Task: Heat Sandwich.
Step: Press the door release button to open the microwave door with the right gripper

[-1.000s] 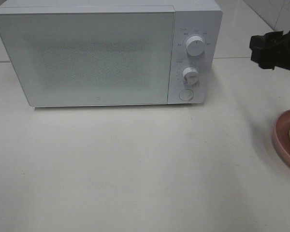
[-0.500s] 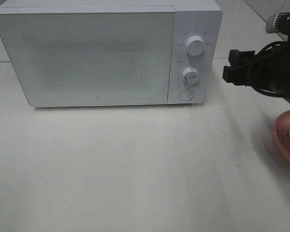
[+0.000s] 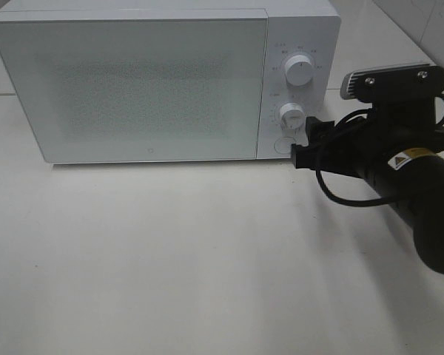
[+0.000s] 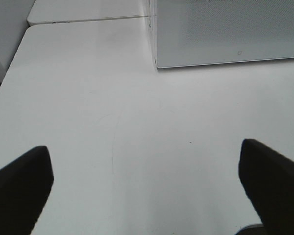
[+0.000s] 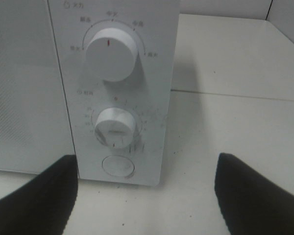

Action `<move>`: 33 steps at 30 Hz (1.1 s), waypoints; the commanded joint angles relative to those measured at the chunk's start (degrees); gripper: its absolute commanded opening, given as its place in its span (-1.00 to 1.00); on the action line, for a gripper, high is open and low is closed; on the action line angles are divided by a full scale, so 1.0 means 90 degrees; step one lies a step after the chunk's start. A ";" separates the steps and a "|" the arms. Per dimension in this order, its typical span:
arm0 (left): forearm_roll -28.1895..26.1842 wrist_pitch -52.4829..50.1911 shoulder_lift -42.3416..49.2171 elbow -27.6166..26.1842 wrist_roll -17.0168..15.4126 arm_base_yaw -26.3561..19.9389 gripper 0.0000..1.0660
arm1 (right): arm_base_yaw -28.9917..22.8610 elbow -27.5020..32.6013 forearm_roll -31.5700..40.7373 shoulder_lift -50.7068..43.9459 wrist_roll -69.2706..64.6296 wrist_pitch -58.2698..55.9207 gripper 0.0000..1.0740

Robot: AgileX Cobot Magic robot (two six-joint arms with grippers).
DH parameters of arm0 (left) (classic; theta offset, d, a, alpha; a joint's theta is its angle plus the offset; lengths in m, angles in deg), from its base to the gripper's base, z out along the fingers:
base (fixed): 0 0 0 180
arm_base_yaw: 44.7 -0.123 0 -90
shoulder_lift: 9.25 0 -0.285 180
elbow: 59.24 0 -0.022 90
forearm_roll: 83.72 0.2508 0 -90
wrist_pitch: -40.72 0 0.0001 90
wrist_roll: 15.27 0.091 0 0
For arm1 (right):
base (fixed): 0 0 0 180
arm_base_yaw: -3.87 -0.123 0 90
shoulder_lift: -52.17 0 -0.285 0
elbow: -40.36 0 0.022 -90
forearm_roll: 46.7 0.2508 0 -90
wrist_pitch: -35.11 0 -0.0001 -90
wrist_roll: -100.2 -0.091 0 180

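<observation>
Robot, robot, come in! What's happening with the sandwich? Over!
Left gripper open, empty. Right gripper open, facing microwave button. Door shut. Sandwich out of view.

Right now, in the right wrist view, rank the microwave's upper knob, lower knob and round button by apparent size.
1. upper knob, largest.
2. lower knob, clearly smaller.
3. round button, smallest, though close to the lower knob.

The microwave (image 3: 133,81) stands at the back of the table (image 3: 170,259), the right gripper (image 3: 305,142) just before its button (image 5: 118,165)
</observation>
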 commanded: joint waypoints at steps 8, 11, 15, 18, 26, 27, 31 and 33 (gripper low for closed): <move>-0.0051 -0.0025 0.0166 0.0019 -0.0019 0.0032 0.83 | -0.0688 0.0006 0.0777 0.0407 0.0038 0.0299 0.40; -0.0051 -0.0025 0.0166 0.0019 -0.0019 0.0032 0.83 | -0.0738 0.0006 0.0834 0.0414 0.0038 0.0248 0.40; -0.0051 -0.0025 0.0166 0.0019 -0.0019 0.0032 0.83 | -0.0751 0.0006 0.0859 0.0414 -0.0006 0.0242 0.40; -0.0051 -0.0025 0.0166 0.0019 -0.0019 0.0032 0.83 | -0.0751 0.0006 0.0859 0.0414 -0.0038 0.0242 0.40; -0.0051 -0.0025 0.0166 0.0019 -0.0019 0.0032 0.83 | -0.0751 0.0006 0.0859 0.0414 -0.0859 0.0229 0.40; -0.0051 -0.0025 0.0166 0.0019 -0.0019 0.0032 0.83 | -0.0751 0.0006 0.0859 0.0414 -0.1407 0.0229 0.40; -0.0051 -0.0025 0.0166 0.0019 -0.0019 0.0032 0.83 | -0.0751 0.0006 0.0859 0.0414 -0.3183 0.0229 0.40; -0.0051 -0.0025 0.0166 0.0019 -0.0019 0.0032 0.83 | -0.0751 0.0006 0.0859 0.0414 -0.3527 0.0229 0.40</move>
